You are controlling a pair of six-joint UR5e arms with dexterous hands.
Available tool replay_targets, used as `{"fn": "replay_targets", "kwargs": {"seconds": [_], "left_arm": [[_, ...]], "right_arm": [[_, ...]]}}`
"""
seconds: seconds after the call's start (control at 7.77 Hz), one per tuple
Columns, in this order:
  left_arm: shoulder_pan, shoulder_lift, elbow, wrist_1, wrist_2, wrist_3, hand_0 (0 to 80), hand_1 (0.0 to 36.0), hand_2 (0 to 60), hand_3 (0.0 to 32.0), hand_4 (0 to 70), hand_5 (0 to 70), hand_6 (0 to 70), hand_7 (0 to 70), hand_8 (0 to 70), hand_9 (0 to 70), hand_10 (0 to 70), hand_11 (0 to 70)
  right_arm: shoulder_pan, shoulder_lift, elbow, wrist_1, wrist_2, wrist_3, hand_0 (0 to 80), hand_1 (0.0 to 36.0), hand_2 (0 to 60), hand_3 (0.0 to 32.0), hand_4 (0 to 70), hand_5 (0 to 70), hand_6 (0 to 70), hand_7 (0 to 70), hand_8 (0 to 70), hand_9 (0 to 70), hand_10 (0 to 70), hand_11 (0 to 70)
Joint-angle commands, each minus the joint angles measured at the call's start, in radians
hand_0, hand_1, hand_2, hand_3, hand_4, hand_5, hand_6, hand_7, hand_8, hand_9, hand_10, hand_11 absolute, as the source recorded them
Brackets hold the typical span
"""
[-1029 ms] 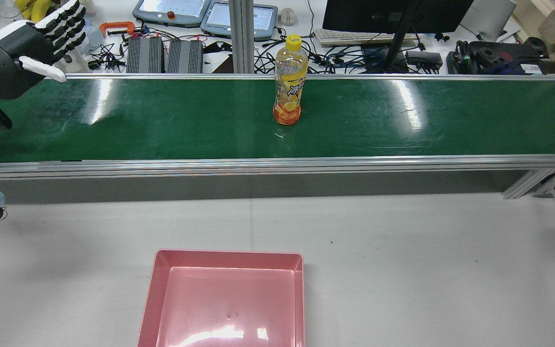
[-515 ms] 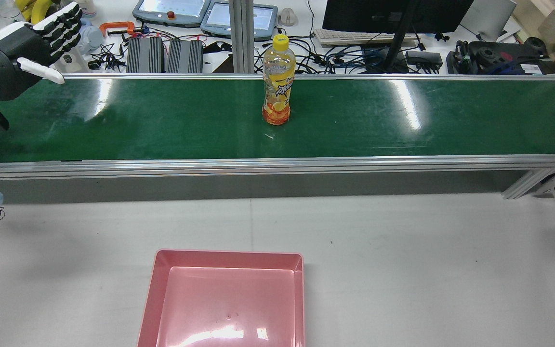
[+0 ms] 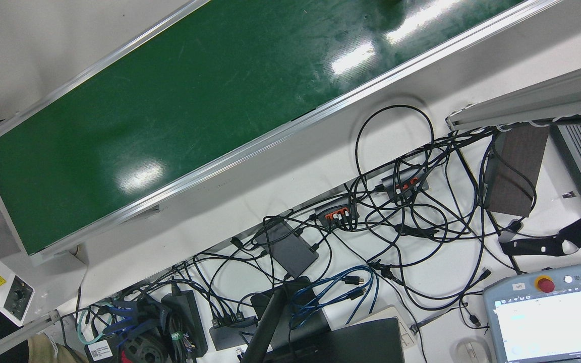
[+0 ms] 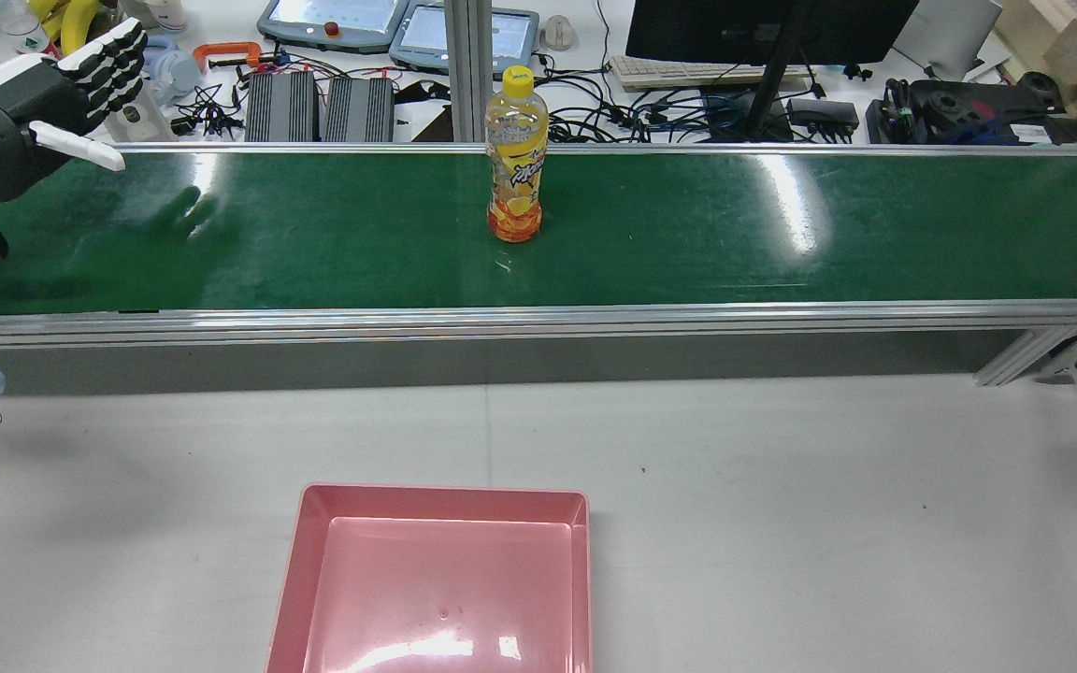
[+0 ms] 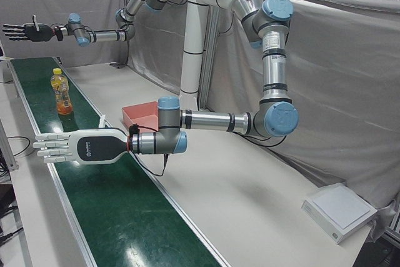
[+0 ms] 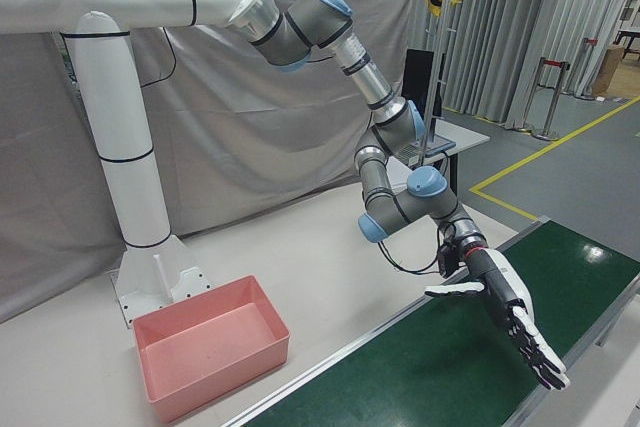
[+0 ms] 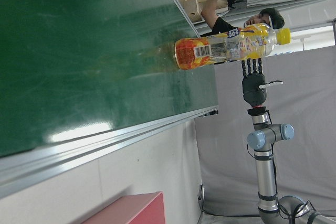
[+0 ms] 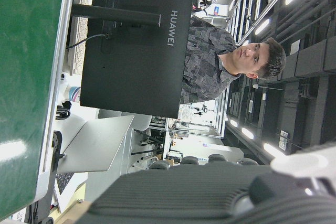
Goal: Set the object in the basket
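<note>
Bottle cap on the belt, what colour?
Yellow. The bottle cap shows best in the rear view, atop the upright bottle on the green belt.

From your right hand camera the scene lies on its side. Along the left edge you see a strip of the green belt (image 8: 26, 77) with its aluminium rail (image 8: 62, 77) beside it. Past the rail a black Huawei monitor (image 8: 134, 45) on its stand fills the upper middle, back towards you. Behind it stands a man (image 8: 231, 64) in a dark patterned shirt. The dark ribbed body of the right robot hand (image 8: 210, 195) fills the bottom of the picture.
</note>
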Motion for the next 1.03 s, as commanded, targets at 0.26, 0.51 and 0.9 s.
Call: {"fn": "replay_targets", "kwargs": {"seconds": [0.26, 0.51, 0.9], "left_arm": [[-0.006, 0.003, 0.002, 0.004, -0.001, -0.003, 51.5, 10.2, 0.0, 0.0, 1.7, 1.1, 0.0, 0.0, 0.0, 0.0, 1.2, 3.4], [-0.006, 0.001, -0.001, -0.001, -0.001, -0.003, 51.5, 10.3, 0.0, 0.0, 1.7, 0.9, 0.0, 0.0, 0.0, 0.0, 1.1, 3.4], [-0.001, -0.008, -0.001, -0.003, -0.001, 0.001, 51.4, 10.3, 0.0, 0.0, 2.2, 0.3, 0.0, 0.0, 0.0, 0.0, 1.0, 3.1]], "right_arm": [[0.000, 0.000, 0.000, 0.000, 0.000, 0.000, 0.0, 0.0, 0.0, 0.0, 0.0, 0.0, 0.0, 0.0, 0.0, 0.0, 0.0, 0.0], [0.000, 0.000, 0.000, 0.000, 0.000, 0.000, 0.0, 0.0, 0.0, 0.0, 0.0, 0.0, 0.0, 0.0, 0.0, 0.0, 0.0, 0.0], [0.000, 0.000, 0.000, 0.000, 0.000, 0.000, 0.0, 0.0, 0.0, 0.0, 0.0, 0.0, 0.0, 0.0, 0.0, 0.0, 0.0, 0.0]]}}
